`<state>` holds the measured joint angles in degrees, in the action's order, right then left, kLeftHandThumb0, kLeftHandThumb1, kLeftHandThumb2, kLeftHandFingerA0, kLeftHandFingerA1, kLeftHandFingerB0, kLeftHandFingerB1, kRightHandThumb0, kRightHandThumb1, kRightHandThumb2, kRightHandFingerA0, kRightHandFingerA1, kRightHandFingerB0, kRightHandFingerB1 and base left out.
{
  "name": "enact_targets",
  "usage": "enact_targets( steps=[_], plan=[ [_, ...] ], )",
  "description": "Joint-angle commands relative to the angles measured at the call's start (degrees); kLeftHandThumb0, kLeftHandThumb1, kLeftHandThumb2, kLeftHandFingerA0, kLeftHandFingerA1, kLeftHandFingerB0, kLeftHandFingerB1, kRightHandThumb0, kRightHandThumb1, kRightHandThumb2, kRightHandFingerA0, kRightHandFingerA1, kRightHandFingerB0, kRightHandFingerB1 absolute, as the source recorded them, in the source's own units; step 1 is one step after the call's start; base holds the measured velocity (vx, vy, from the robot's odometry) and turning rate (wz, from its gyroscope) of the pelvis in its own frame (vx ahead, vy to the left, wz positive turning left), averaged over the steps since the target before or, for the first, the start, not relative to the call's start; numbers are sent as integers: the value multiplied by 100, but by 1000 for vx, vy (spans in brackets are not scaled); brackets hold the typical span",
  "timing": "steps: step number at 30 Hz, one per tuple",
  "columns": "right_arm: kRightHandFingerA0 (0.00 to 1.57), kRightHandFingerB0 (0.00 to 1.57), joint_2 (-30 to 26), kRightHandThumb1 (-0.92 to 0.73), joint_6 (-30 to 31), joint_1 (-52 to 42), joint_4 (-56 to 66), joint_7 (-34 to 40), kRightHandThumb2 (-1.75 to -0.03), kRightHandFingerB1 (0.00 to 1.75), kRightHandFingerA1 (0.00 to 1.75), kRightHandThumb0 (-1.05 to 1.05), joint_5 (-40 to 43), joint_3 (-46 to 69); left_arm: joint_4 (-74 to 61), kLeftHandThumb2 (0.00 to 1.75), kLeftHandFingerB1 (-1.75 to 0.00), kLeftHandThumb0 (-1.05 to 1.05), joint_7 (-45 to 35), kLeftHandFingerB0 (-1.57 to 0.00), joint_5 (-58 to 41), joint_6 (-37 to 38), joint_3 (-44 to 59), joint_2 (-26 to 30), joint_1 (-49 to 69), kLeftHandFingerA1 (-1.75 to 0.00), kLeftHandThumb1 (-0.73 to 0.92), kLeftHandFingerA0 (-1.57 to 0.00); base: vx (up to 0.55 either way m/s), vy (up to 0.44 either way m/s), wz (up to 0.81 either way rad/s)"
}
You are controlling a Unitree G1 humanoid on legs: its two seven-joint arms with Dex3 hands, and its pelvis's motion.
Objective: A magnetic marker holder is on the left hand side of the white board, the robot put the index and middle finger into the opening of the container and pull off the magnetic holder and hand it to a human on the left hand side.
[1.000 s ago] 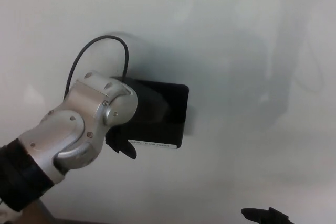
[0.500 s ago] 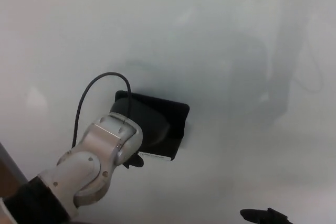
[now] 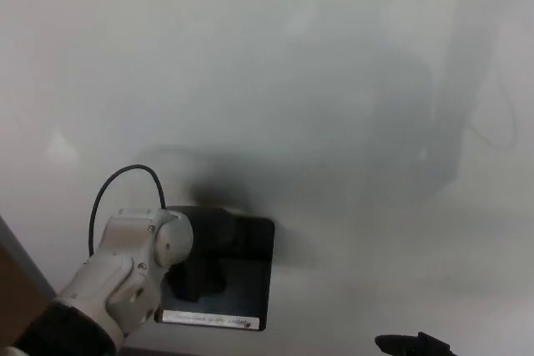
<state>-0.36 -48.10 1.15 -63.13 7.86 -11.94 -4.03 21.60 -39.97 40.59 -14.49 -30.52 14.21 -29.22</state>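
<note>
- The whiteboard [image 3: 317, 81] filled almost the whole head view, pale and glossy, with soft grey reflections across its right half.
- The black marker holder [image 3: 242, 277] sat low and left of centre on the board, its flat face towards the camera and a white label strip [image 3: 209, 320] along its bottom edge.
- The left hand [image 3: 204, 248] came in from the lower left on a silver wrist [image 3: 138, 260] and a black sleeve [image 3: 62, 335].
- The black fingers [image 3: 200, 277] of that hand lay over the upper left part of the holder and seemed to reach down into its opening; they were wrapped on the holder, grasping it.
- What lay inside the holder could not be told: the hand covered the opening and the rest was plain black.
- Whether the holder touched the board or stood just off it could not be told from this angle; a dark shadow ran along its top and right side.
- A thin black cable [image 3: 121, 185] looped up from the wrist in an arc against the board.
- At the bottom edge, right of centre, a small dark tip of the right hand [image 3: 413, 344] showed; too little was visible to say if it was released or clenched.
- A brown strip [image 3: 15, 285] showed at the lower left corner beside the board's edge.
</note>
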Motion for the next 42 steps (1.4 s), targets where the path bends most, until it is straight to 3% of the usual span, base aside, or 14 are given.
enact_targets(
  steps=[1, 7, 14, 15, 16, 19, 20, 21, 23, 24, 28, 29, 32, 42],
  plan=[
    [84, 68, -106, -72, 89, 30, -27, 114, -62, 47, 51, -51, -35, 8, 654, 91, -153, -23, -672, -62, -1640, 556, 844, -80, 230, -171, 65, -72, 0, 0, 0],
    [83, 68, -84, -73, 86, 57, -28, 73, -62, 47, 51, -51, 21, 30, 763, 94, -152, -21, -799, -66, -2007, 612, 1236, -137, 294, -174, 64, -78, 0, 0, 0],
    [82, 68, -72, -73, 68, 11, -1, 104, -62, 47, 51, -51, 9, 23, 666, 96, -148, -13, -1085, -69, -2549, -245, 1799, -411, 372, -172, 64, -83, 0, 0, 0],
    [83, 68, -91, -73, 52, 41, 6, 109, -62, 47, 51, -52, 2, 25, 223, 83, -130, -6, -1391, -79, -3351, -1137, 2416, -688, 647, -162, 69, -83, 0, 0, 0],
    [81, 68, -93, -73, 53, 48, 17, 100, -62, 47, 51, -51, 10, 29, -7, 67, -140, -11, -1630, -75, -3870, -1479, 2743, -833, 848, -164, 77, -87, 0, 0, 0],
    [81, 68, -92, -73, 60, 51, 33, 86, -62, 47, 51, -51, 24, 35, -268, 67, -140, -11, -1924, -75, -4389, -1781, 3097, -997, 1085, -164, 77, -87, 0, 0, 0],
    [81, 68, -96, -73, 58, 68, 47, 112, -62, 47, 51, -51, -3, 21, -635, 74, -105, -12, -2087, -93, -4990, -2369, 3418, -1197, 1351, -143, 70, -93, 0, 0, 0],
    [81, 68, -102, -73, 55, 90, 66, 144, -62, 47, 51, -51, -36, 4, -1105, 74, -105, -12, -2293, -93, -5736, -3118, 3828, -1453, 1686, -143, 70, -93, 0, 0, 0],
    [83, 68, -114, -73, 63, 105, 72, 162, -62, 47, 51, -50, -70, -15, -1277, 74, -91, -15, -2624, -92, -6422, -3553, 4116, -1626, 1942, -134, 72, -92, 0, 0, 0],
    [83, 68, -115, -73, 69, 115, 73, 161, -62, 47, 51, -51, -72, -18, -1363, 63, -75, -20, -2730, -97, -6678, -3608, 4214, -1696, 2077, -128, 70, -100, 0, 0, 0],
    [83, 68, -114, -73, 75, 129, 71, 156, -62, 47, 51, -51, -66, -19, -1541, 63, -75, -20, -2802, -97, -6895, -3688, 4348, -1802, 2246, -128, 70, -100, 0, 0, 0],
    [82, 69, -129, -72, 37, 146, 54, 184, -62, 47, 51, -51, -80, -19, -2009, 59, -71, -38, -2637, -93, -7440, -3602, 4684, -2018, 2704, -132, 64, -106, 0, 0, 0],
    [84, 69, -130, -72, -6, 154, 30, 181, -62, 47, 51, -51, -75, -18, -2254, 62, -86, -43, -2650, -98, -7864, -3639, 5010, -2070, 2953, -126, 72, -111, 0, 0, 0],
    [84, 70, -92, -71, 43, 186, 10, 267, -62, 47, 51, -51, -172, -88, -2495, 59, -64, -39, -2708, -90, -9164, -3737, 5747, -2253, 3118, -127, 62, -104, 0, 0, 0]
  ],
)
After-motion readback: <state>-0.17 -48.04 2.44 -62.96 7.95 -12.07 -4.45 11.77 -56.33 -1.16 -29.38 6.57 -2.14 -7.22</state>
